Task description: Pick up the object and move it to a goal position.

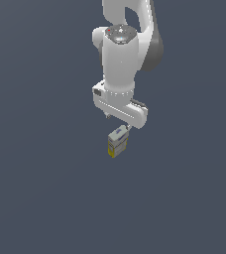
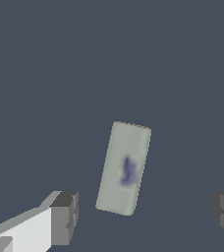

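The object is a small carton-like box (image 1: 118,141) with a grey-white top and yellow and white sides, standing on the dark grey floor. In the wrist view its top (image 2: 124,167) shows a dark blue mark. My white gripper (image 1: 119,125) hangs just above the box, with the hand covering most of the fingers in the exterior view. In the wrist view the gripper (image 2: 146,214) is open, with the dark pads (image 2: 66,216) set wide apart. The box lies between the two fingers' lines and nearer one of them, touching neither. Nothing is held.
The arm's white links (image 1: 120,54) rise behind the gripper. The plain dark grey floor (image 1: 40,188) runs all around the box. No other object shows in either view.
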